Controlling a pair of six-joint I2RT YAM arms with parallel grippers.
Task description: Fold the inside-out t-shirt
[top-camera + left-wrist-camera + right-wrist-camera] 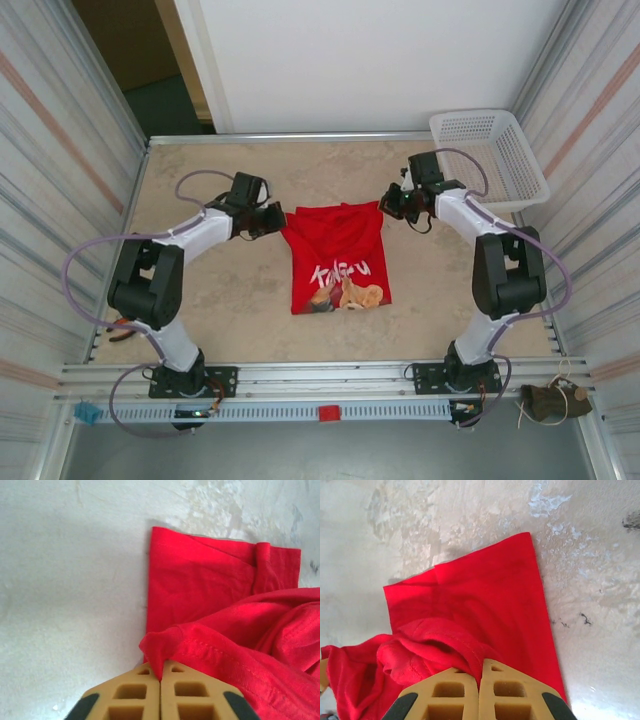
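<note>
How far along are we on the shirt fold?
Done: the shirt lies in a narrow block, print showing at its near end. In hand: left tool and right tool each pinch a far corner, cloth bunched there. Left: probably bringing that far edge over to the near hem.

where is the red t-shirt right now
In the top view the red t-shirt lies on the middle of the table, its far corners pinched by the left gripper and the right gripper.

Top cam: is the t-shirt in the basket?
No, the t-shirt lies on the table, apart from the basket in the far right corner.
</note>
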